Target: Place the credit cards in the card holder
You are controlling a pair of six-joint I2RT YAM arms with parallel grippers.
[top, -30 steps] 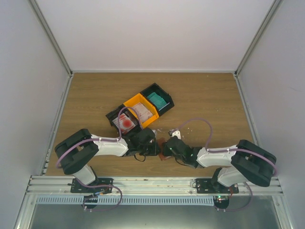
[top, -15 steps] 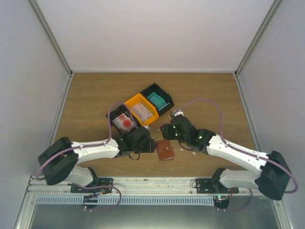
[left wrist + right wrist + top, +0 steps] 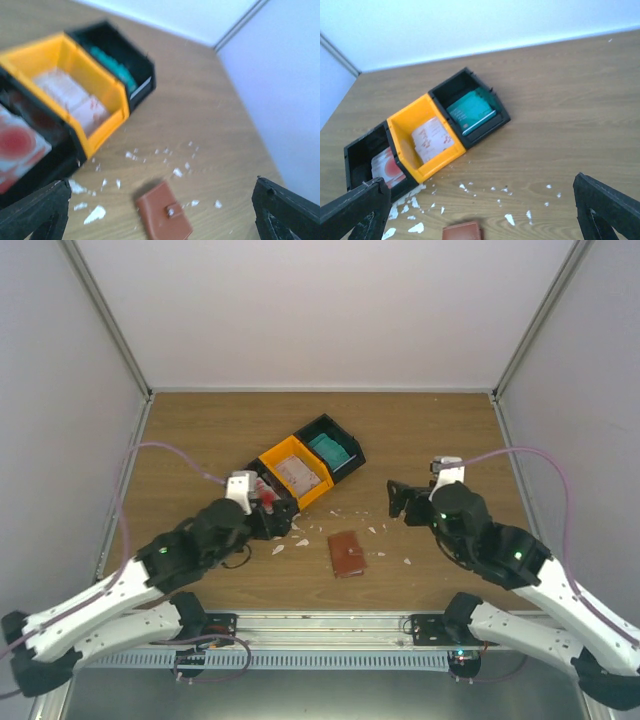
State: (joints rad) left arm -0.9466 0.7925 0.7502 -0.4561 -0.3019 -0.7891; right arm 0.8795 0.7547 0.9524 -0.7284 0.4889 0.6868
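Note:
The reddish-brown card holder [image 3: 346, 553] [image 3: 164, 216] [image 3: 462, 232] lies shut and flat on the table, with nothing touching it. Teal credit cards [image 3: 328, 450] [image 3: 470, 112] sit in the far black bin. Pale pink cards [image 3: 297, 473] [image 3: 431, 137] fill the orange bin. White cards with a red round mark [image 3: 262, 498] [image 3: 17, 147] lie in the near black bin. My left gripper [image 3: 283, 520] [image 3: 160, 197] hovers open beside that near bin, left of the holder. To the holder's upper right, my right gripper [image 3: 400, 502] [image 3: 480, 190] hangs open and holds nothing.
Small white scraps [image 3: 300, 537] [image 3: 509, 219] are scattered over the wood between the bins and the holder. The orange bin [image 3: 272, 454] and the two black bins [image 3: 345, 435] stand in a diagonal row at the middle. Walls close the table at the left, right and back.
Both arms have lifted and drawn back from the card holder, left arm leftward and right arm rightward. Both grippers went from nearly shut to wide open. The holder stays on the table.

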